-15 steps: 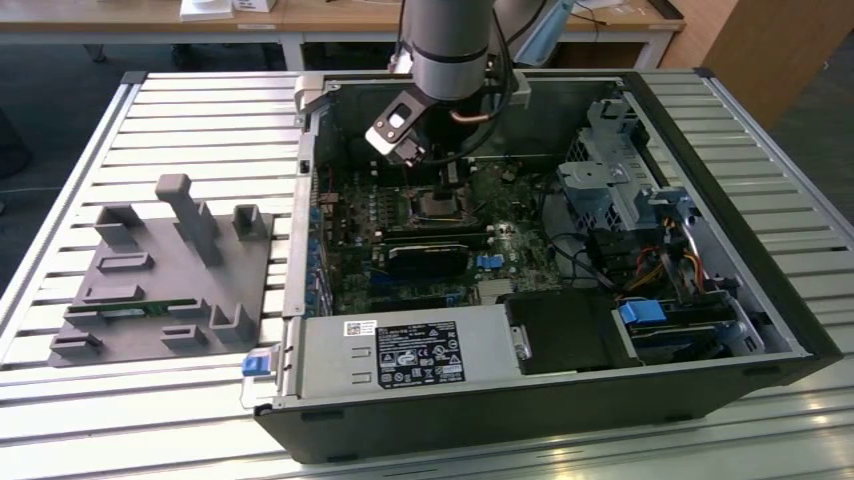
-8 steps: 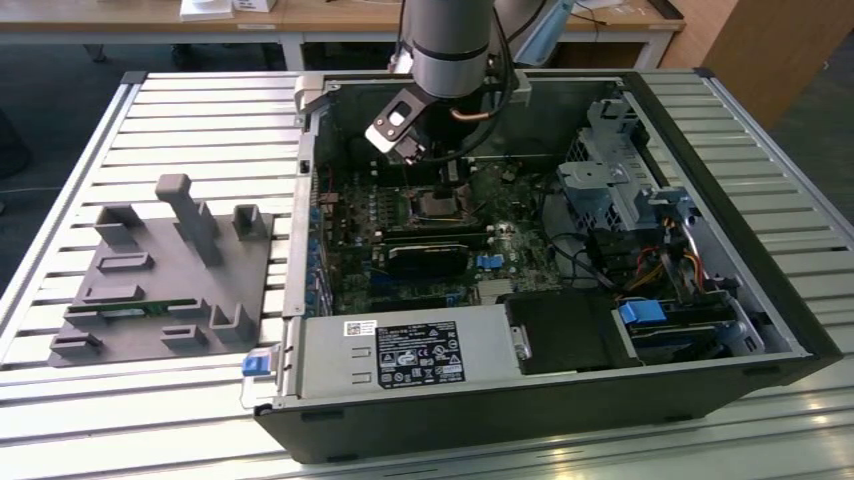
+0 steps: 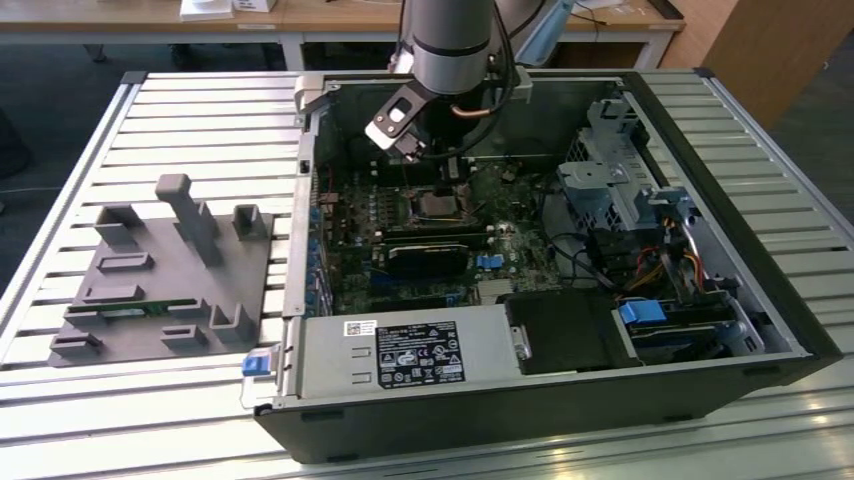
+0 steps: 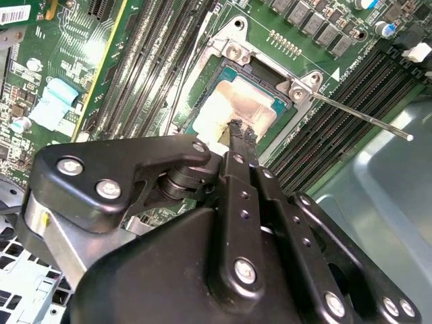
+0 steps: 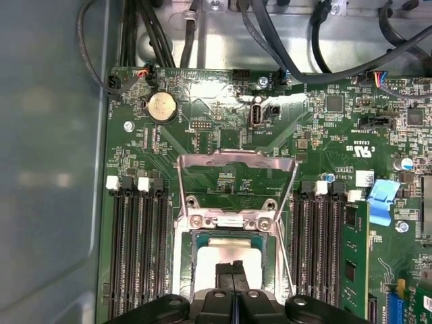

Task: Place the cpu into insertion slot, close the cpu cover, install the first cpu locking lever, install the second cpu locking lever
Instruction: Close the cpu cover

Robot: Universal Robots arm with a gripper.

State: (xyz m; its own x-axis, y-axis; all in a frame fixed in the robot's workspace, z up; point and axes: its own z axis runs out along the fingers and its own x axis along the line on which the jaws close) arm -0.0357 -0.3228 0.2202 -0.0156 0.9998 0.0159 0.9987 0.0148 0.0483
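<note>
CPU [image 5: 223, 255] lies seated flat in the insertion slot [image 5: 183, 263], its pale metal face up, on the board of an opened computer.

Biggest in the exterior view is the slatted metal bench [image 3: 200, 110]. On it lies the open black computer case [image 3: 534, 420], and on the exterior view's left a grey moulded fixture [image 3: 160, 280] with upright posts stands apart from the case. The robot arm [image 3: 454, 40] reaches down from above into the case, toward its far wall.

Inside, the green motherboard [image 5: 202, 101] covers the case floor. Rows of long black memory slots [image 5: 138, 250] run along both sides of the insertion slot, and a round coin cell [image 5: 161, 106] sits further off near the board's edge.

The CPU cover [image 5: 236, 160], a silvery frame with a cut-out middle, stands swung up on its hinge at one side of the slot, so the board shows through its opening and the chip lies uncovered. In the second wrist view a thin metal lever [image 4: 361, 116] juts out from a corner of the slot, away over the memory slots.

The fingers [image 5: 225, 277] are pressed together with nothing between them. In both wrist views their black tips stand over the CPU's face, close to one of its edges; whether they touch the metal cannot be told.
</note>
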